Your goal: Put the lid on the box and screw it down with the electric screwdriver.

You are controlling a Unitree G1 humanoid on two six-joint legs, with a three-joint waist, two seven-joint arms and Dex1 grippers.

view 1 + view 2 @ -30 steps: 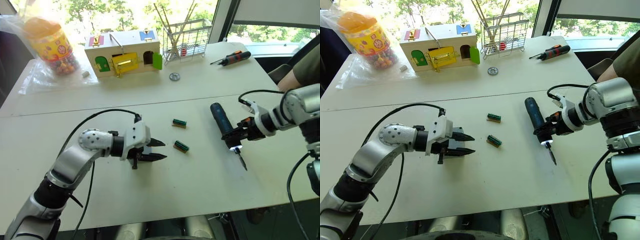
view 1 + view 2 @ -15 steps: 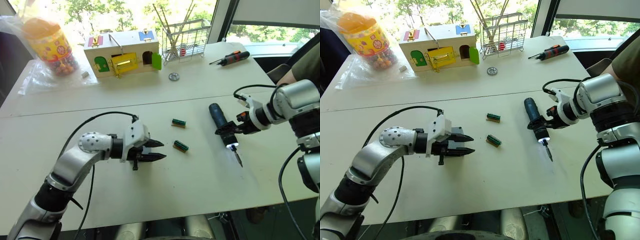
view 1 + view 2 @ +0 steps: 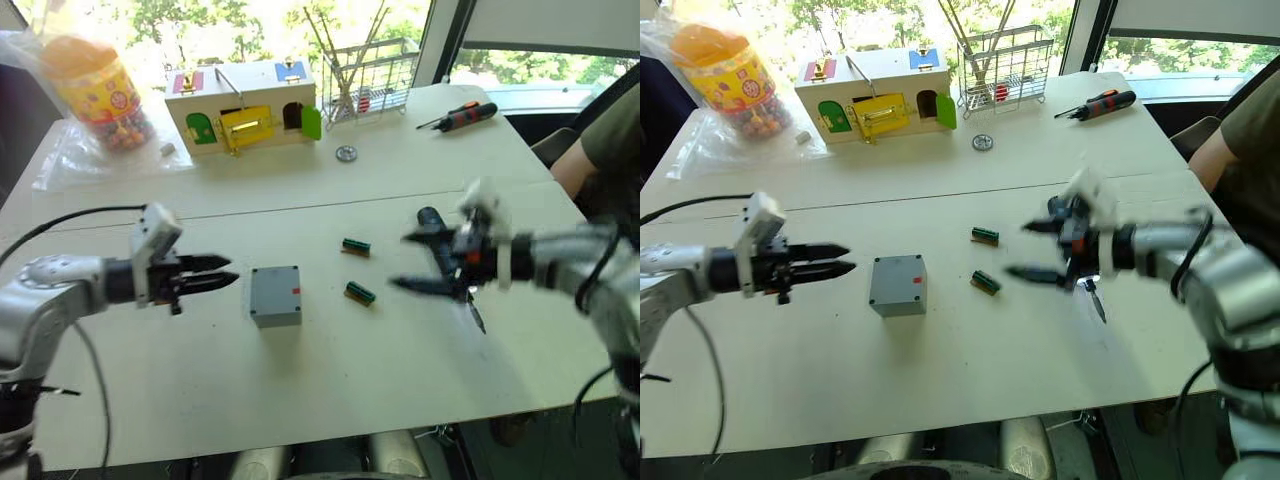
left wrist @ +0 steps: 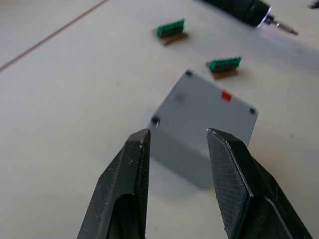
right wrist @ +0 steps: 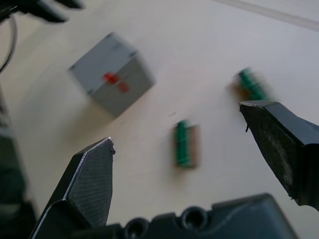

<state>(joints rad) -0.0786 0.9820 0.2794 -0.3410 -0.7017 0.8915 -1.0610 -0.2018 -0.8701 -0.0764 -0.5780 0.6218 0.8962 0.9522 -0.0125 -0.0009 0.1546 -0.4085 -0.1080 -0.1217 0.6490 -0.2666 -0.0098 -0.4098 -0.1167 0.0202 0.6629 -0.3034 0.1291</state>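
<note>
From my remote station I see the box (image 3: 276, 296) standing alone on the white desk (image 3: 300, 390), a grey cover with corner screw holes already across its top and a small red mark showing; that cover looks to be the lid (image 4: 212, 107) seated in place, though I cannot tell whether any screws are in. The left gripper (image 3: 222, 276) hangs just off the box's one side, apart from it, fingers a narrow gap apart and holding nothing. On the box's far side the right gripper (image 3: 415, 262) is spread wide and empty, blurred, above the electric screwdriver (image 3: 442, 243), which lies flat on the desk with its bit pointing away from the box. Two small green parts (image 3: 361, 292) lie between box and screwdriver. As I judge it, the step in hand is moving away from the driver just laid down, and to use it again I would close on the thick body near its middle so the bit hangs straight, then bring the tip squarely over one corner hole. The left gripper could steady the box from its side, since a light enclosure may skid or twist under the bit's push.
</note>
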